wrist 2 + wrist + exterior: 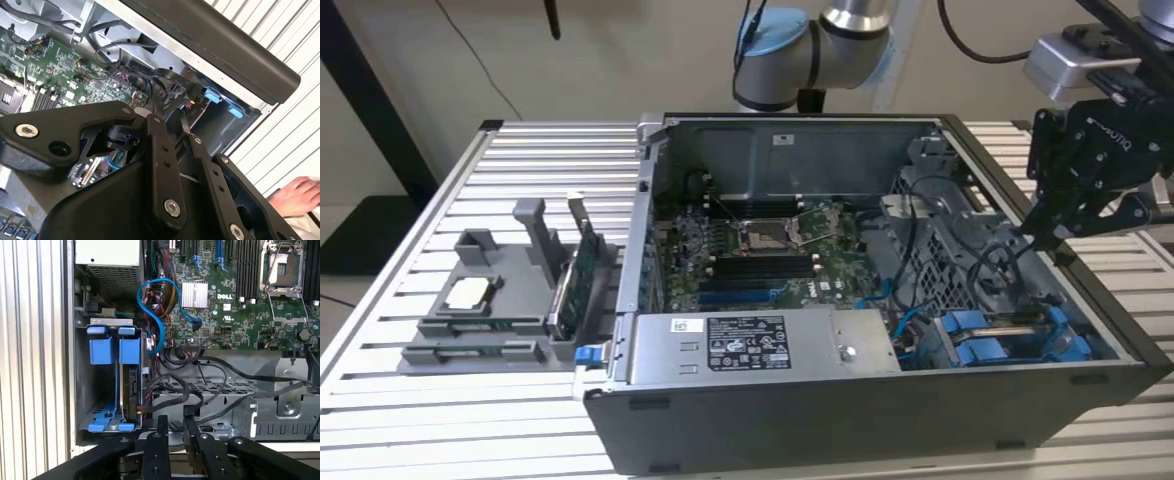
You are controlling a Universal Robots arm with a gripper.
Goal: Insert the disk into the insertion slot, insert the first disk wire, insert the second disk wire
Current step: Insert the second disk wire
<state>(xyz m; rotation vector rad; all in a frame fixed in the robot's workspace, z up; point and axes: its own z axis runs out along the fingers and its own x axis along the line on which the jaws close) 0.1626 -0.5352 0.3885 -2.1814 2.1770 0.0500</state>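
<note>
Open PC case (854, 420) on slatted desk (427, 400), arm (854, 15) up behind it. Pincer (1047, 238) hangs over case edge on the exterior view's right, above the cable tangle & apart from the drive bay further down that side. Part open: fingers slightly apart.

Disk (133, 390) stands on edge in its blue carrier, seated inside insertion slot (82, 385) at the case corner, nr PSU box (747, 340). Second blue carrier (100, 350) just beside it in same bay.

Blue data cable (159, 315) loops from mobo (240, 305) down toward disk's end; plugged or not, can't tell. Black cables (200, 390) sprawl over perforated metal btw disk & pincer; touching pincer or not, can't tell.

Grey parts holder (494, 290) sits on desk beside case, on the exterior view's left. Person's hand (300, 195) lies outside case by the desk slats in the second wrist view.
</note>
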